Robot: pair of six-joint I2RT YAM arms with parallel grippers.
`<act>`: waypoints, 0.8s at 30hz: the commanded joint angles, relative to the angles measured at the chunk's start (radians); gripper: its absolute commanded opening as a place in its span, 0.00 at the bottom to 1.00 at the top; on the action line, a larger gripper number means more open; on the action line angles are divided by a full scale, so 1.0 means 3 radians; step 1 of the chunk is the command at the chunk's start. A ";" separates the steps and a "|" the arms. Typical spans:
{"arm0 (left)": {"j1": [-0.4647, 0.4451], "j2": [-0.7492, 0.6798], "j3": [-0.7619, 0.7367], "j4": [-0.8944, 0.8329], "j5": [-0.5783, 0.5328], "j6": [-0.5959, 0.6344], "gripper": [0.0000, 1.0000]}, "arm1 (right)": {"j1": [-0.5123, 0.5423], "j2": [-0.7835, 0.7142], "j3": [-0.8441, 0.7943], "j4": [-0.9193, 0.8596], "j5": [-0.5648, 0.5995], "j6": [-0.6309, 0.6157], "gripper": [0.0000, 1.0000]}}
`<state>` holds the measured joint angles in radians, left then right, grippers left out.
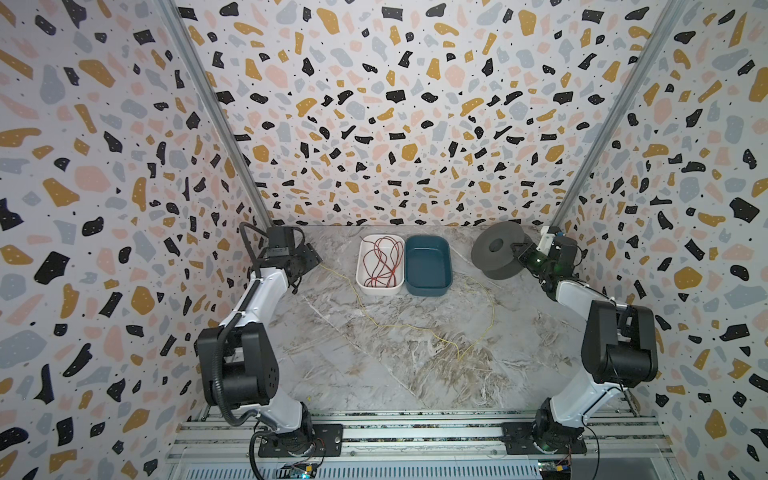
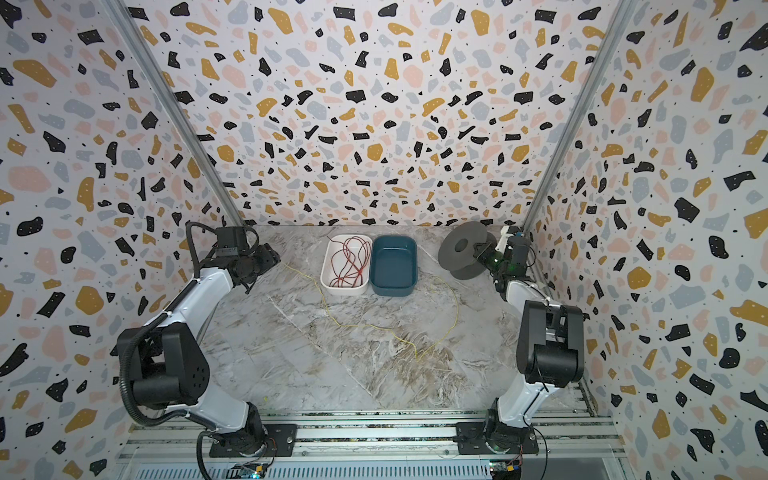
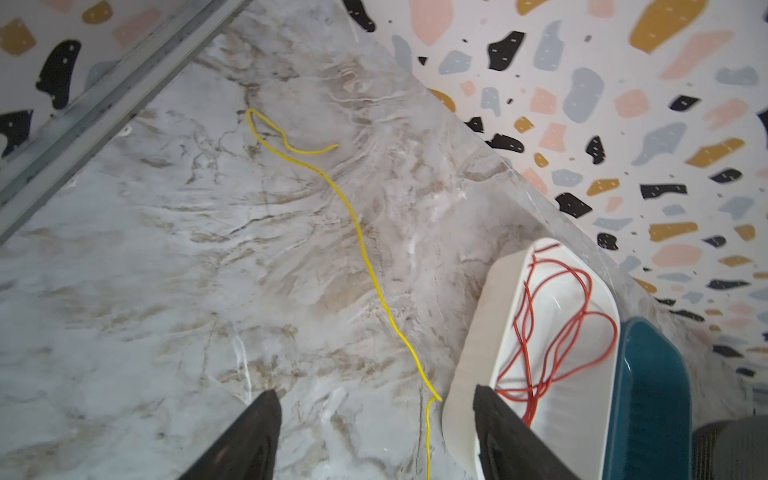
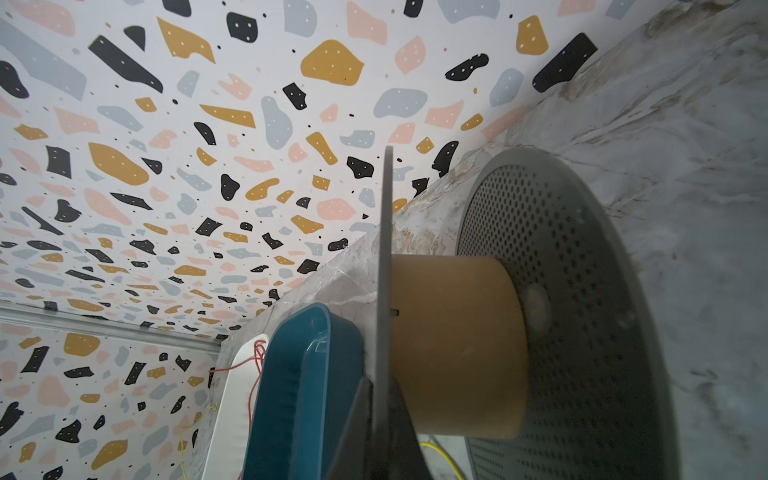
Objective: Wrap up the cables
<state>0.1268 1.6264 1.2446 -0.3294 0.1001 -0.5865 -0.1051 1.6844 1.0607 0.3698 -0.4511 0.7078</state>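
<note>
A thin yellow cable (image 1: 409, 328) (image 2: 365, 326) lies loose across the marble table, from beside my left gripper to the right side. In the left wrist view the yellow cable (image 3: 360, 237) passes on the table between the spread fingers of my left gripper (image 3: 376, 395), untouched. My left gripper (image 1: 311, 259) is open and holds nothing. A dark red cable (image 1: 384, 259) (image 3: 552, 349) lies tangled in the white tray (image 1: 360, 266). At the back right, my right gripper (image 1: 519, 255) (image 4: 380, 390) is shut on the thin flange of a grey spool (image 1: 496, 249) with a tan core (image 4: 453, 340).
An empty teal tray (image 1: 428, 266) stands right of the white tray, close to the spool. Patterned walls enclose the table on three sides. Metal rails (image 1: 415, 432) with both arm bases run along the front edge.
</note>
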 commanded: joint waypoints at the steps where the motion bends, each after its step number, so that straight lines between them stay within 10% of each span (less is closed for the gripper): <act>1: 0.0078 0.0214 0.0059 0.0240 0.0112 -0.0307 0.72 | 0.0101 -0.0350 0.0323 -0.0443 0.0219 -0.0442 0.00; 24: 0.0114 0.1501 0.0813 0.1092 0.0093 -0.1284 0.64 | 0.0925 -0.1362 0.0572 -0.1609 0.0530 -0.0781 0.00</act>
<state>0.1562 2.0533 1.4456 -0.0727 0.1230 -0.9215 0.1360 1.3441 1.1557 -0.1200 -0.3000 0.5011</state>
